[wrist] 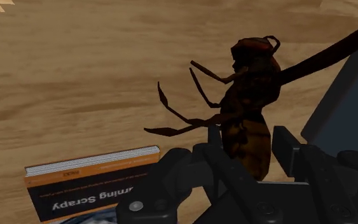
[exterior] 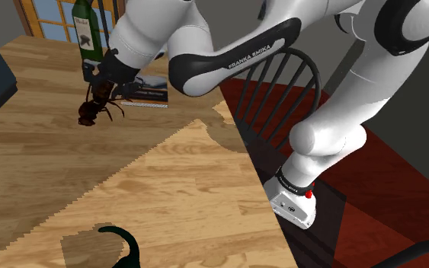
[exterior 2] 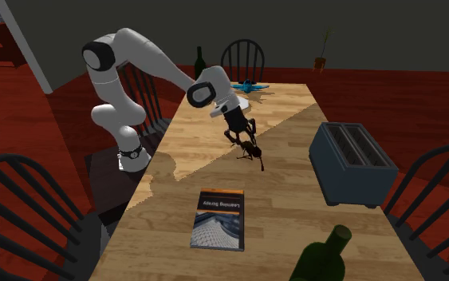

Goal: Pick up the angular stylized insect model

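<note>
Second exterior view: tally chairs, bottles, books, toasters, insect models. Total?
Chairs: 4
Bottles: 2
Book: 1
Toaster: 1
Insect model: 1, clasped in the hand
Total: 9

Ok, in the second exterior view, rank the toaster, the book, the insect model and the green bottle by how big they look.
1. toaster
2. book
3. insect model, held in the gripper
The green bottle is nearest the camera and cut off by the edge, so I won't rank it.

Insect partly hidden by pincer; green bottle cropped.
</note>
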Available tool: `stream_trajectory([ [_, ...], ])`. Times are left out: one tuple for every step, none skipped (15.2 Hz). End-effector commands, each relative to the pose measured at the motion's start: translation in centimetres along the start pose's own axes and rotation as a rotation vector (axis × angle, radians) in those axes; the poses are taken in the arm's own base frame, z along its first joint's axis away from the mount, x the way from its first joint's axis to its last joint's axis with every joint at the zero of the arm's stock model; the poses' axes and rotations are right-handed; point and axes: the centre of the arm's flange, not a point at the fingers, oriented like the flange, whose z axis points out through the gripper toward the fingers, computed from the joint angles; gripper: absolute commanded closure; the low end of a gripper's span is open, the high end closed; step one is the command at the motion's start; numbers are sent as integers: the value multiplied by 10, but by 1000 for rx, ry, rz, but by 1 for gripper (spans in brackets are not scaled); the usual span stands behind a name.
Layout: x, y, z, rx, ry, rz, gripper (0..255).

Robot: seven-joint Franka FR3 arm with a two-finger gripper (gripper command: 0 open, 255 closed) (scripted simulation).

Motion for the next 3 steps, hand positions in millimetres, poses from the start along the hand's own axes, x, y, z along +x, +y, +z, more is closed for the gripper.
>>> stream_trajectory([
  [2, -5, -9, 0, -3, 2, 255],
  [3, -5, -9, 0, -3, 2, 255],
  [3, -5, -9, 0, -3, 2, 255],
])
